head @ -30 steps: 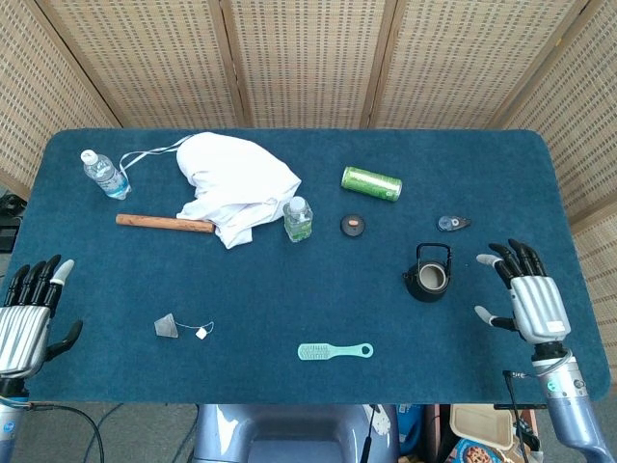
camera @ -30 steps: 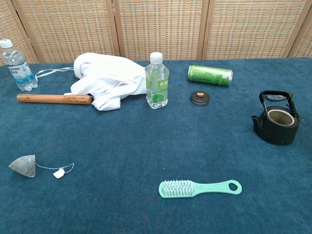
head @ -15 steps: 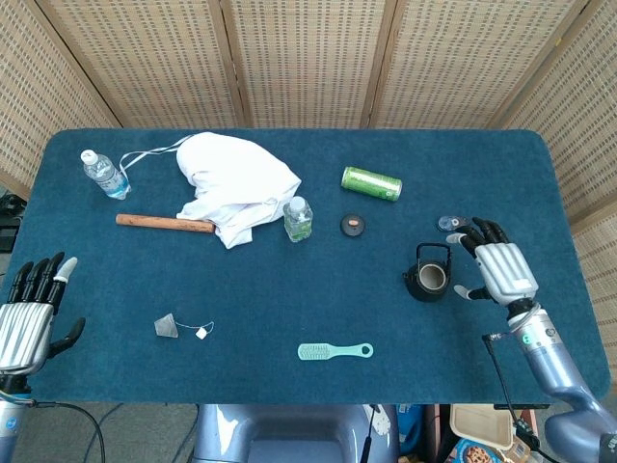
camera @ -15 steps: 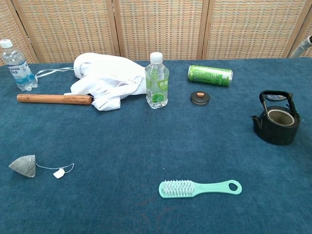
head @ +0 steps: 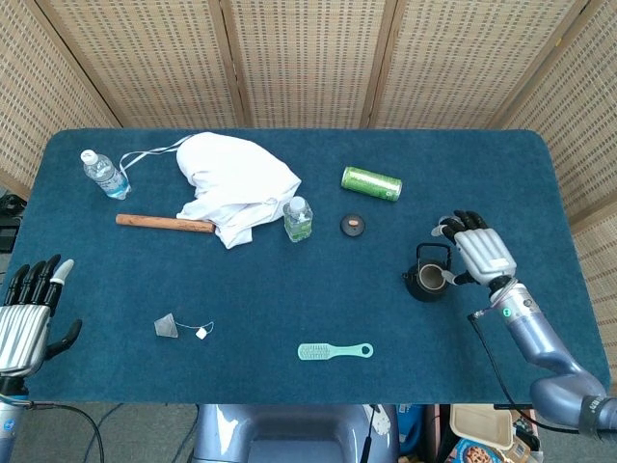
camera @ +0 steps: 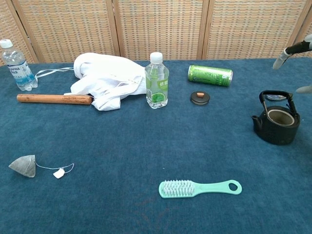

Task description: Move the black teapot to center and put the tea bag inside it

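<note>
The black teapot [head: 427, 275] [camera: 276, 119] stands lidless at the right of the blue table, its handle upright. Its small black lid [head: 353, 225] [camera: 200, 98] with an orange knob lies apart, further left and back. The grey tea bag [head: 166, 327] [camera: 23, 165] with string and white tag lies at the front left. My right hand [head: 476, 253] hovers just right of the teapot with fingers spread, empty; only its fingertips [camera: 291, 51] enter the chest view. My left hand [head: 27, 318] stays open at the front left edge, holding nothing.
A white cloth [head: 236, 183], a wooden stick [head: 164, 223], two water bottles [head: 103, 175] [head: 298, 219] and a green can [head: 371, 182] lie across the back. A mint brush [head: 335, 350] lies at the front centre. A small grey object [head: 451, 224] sits behind the teapot.
My right hand has moved down and left from the front right edge to just beside the teapot. The left hand and all objects have stayed put.
</note>
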Robot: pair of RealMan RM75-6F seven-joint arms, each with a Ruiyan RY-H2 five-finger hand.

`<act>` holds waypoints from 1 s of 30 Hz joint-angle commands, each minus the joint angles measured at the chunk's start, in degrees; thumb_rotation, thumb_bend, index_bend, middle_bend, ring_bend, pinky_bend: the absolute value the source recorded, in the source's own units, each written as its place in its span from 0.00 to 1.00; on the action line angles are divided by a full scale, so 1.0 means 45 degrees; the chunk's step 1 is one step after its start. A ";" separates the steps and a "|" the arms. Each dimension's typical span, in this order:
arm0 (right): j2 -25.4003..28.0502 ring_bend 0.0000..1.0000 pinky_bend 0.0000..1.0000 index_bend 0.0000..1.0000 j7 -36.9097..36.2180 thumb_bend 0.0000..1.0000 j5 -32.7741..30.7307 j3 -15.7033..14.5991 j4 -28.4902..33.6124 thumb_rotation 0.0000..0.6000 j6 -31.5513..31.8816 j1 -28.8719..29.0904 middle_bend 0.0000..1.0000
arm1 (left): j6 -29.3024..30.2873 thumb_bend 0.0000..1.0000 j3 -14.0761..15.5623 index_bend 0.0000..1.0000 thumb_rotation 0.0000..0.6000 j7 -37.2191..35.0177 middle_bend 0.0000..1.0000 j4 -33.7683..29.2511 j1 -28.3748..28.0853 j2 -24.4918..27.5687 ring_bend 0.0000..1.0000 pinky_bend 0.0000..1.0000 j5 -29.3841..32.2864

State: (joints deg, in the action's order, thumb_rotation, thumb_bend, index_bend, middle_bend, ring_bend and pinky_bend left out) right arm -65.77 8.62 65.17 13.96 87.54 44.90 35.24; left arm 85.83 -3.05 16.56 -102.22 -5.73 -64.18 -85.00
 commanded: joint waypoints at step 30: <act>-0.1319 0.05 0.09 0.31 0.1240 0.72 -0.2391 -0.1270 -0.3144 0.28 -0.2885 0.2654 0.31 | -0.0169 0.35 0.0005 0.00 1.00 0.0058 0.00 0.0168 -0.0054 -0.0123 0.00 0.00 0.0288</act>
State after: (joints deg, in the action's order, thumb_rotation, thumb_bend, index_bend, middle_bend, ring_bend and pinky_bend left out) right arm -71.44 13.88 54.80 8.60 73.83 32.31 46.82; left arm 85.07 -3.03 16.82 -101.47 -5.98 -64.74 -83.70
